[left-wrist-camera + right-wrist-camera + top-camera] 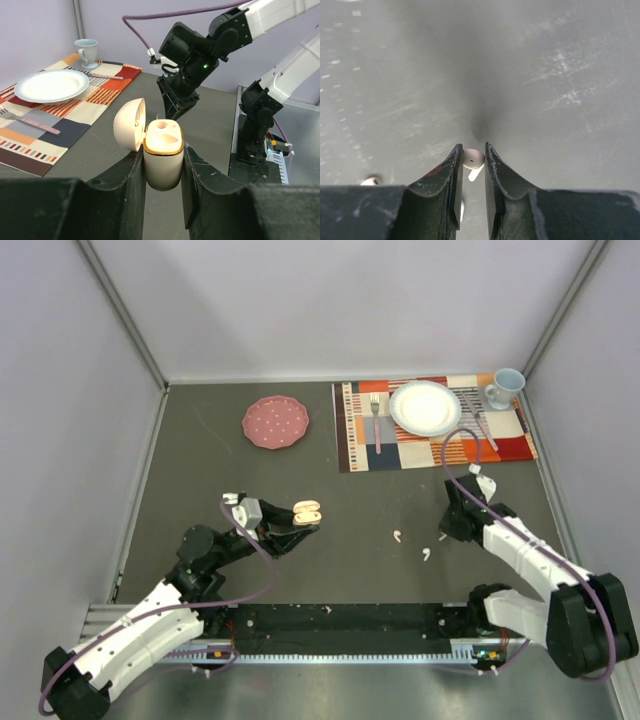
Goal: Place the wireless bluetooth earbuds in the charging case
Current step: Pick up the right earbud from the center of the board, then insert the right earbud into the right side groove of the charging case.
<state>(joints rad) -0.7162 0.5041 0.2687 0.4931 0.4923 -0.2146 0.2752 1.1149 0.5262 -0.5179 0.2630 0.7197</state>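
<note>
Left tool (162,152): fingers clamped on the lower body of the charging case (162,167). Case upright, raised above the tabletop (210,120), lid hinged open to one side.

Right tool (472,150): narrowed almost closed, one white earbud (473,158) pinched at the very tips, stem pointing back toward the camera, off the tabletop.

From the left wrist, the right tool sits well beyond the case and much lower, not touching.

Two loose earbuds (398,536) lie on the tabletop between the arms.

Far side: pink plate (275,423); placemat (420,452) carrying white plate (425,407), fork (376,420), mug (503,388).
</note>
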